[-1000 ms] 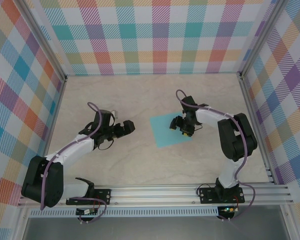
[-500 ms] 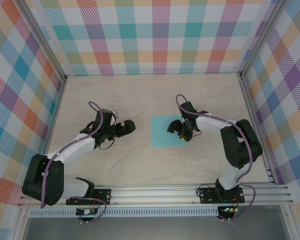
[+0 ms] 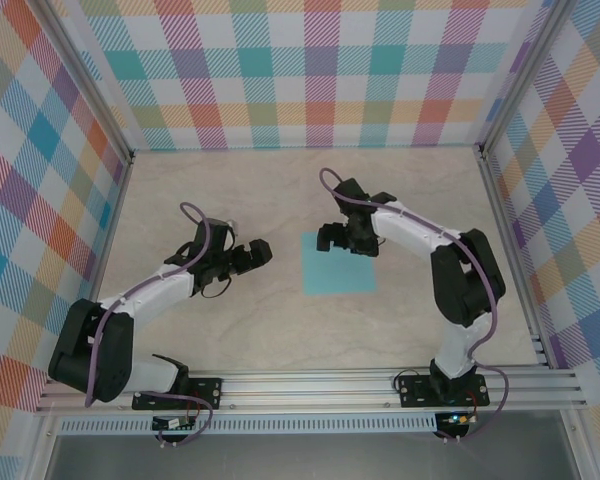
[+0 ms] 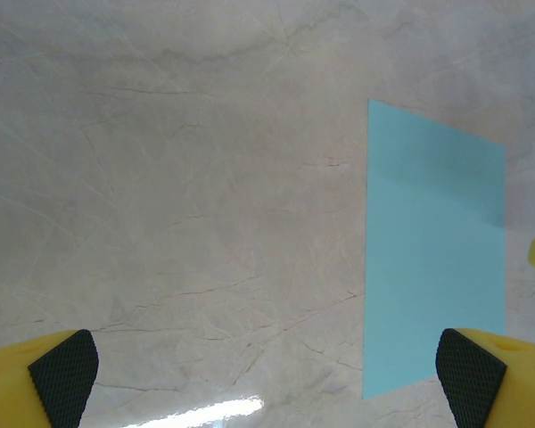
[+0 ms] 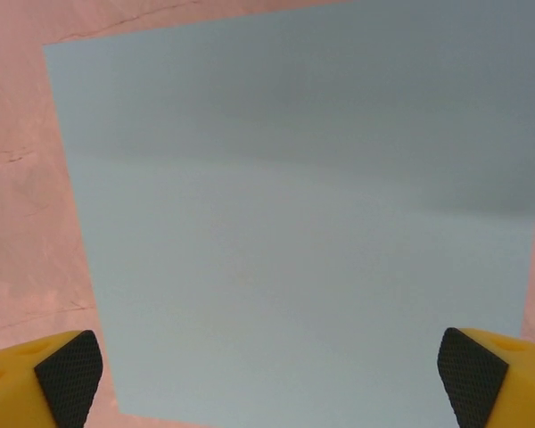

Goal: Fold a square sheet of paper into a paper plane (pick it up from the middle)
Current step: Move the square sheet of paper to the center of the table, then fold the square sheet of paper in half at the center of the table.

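We see a plain light-teal square sheet of paper on a cream, grey-veined table, multicolour plaid walls, and yellow fingers with black cross-hatched pads.

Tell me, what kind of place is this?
Probably a robot test booth: left arm and right arm bolted to a metal rail, a square sheet of paper on the table, plaid walls around.

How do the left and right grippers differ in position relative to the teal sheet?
The right gripper is over the far edge of the square sheet of paper; the left gripper stands off to its side, above bare table. The sheet lies centred before the right gripper, off-centre before the left gripper. Both are open, holding nothing.
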Robot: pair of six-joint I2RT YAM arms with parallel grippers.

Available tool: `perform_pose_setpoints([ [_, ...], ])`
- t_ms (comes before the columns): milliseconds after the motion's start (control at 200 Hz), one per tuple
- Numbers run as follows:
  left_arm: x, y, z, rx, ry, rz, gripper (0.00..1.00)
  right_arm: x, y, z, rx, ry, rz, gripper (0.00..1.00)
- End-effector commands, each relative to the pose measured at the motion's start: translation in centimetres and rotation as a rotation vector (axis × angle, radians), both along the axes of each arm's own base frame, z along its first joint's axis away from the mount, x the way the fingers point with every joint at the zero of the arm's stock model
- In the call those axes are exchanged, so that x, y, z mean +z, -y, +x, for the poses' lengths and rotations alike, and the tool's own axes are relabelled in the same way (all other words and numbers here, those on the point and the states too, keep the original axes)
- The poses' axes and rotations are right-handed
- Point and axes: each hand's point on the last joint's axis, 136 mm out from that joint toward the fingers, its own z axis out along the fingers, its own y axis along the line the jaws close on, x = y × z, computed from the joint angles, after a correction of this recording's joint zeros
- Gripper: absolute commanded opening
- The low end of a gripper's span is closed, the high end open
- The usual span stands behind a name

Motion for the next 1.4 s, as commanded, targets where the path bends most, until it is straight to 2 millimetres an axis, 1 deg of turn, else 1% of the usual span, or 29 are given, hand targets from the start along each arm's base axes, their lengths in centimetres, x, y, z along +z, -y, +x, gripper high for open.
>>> perform_pose_setpoints([
  [0, 0.8, 0.9, 1.0, -0.002, 0.033, -0.012, 1.00, -2.0, 0.6, -1.2, 0.061, -0.094, -0.108, 1.00],
  [205, 0.2, 1.6, 1.2, -0.040, 0.013, -0.019, 1.00, -3.4, -0.1, -0.6, 0.077, -0.125, -0.194, 1.00],
  [445, -0.3, 2.0, 1.3, -0.057, 0.000, -0.020, 1.00, -3.8, -0.5, -0.1, 0.079, -0.135, -0.195, 1.00],
  [560, -0.4, 2.1, 1.4, -0.063, -0.003, -0.019, 1.00, -4.0, -1.1, -0.2, 0.085, -0.148, -0.173, 1.00],
  [700, -0.5, 2.5, 1.4, -0.080, -0.007, -0.021, 1.00, -4.8, -1.1, -0.4, 0.079, -0.172, -0.186, 1.00],
  [880, -0.6, 2.6, 1.2, -0.084, -0.012, -0.017, 1.00, -6.4, -0.7, -1.2, 0.058, -0.213, -0.214, 1.00],
  [1150, -0.8, 2.5, 1.1, -0.085, -0.014, -0.009, 1.00, -9.9, 0.2, -3.8, 0.036, -0.296, -0.267, 1.00],
  [1225, -0.8, 2.5, 1.1, -0.087, -0.015, -0.007, 1.00, -10.4, 0.6, -4.1, 0.019, -0.306, -0.283, 1.00],
  [1395, -0.7, 2.4, 1.0, -0.085, -0.013, -0.002, 1.00, -10.7, 1.0, -4.3, 0.004, -0.311, -0.311, 0.99],
])
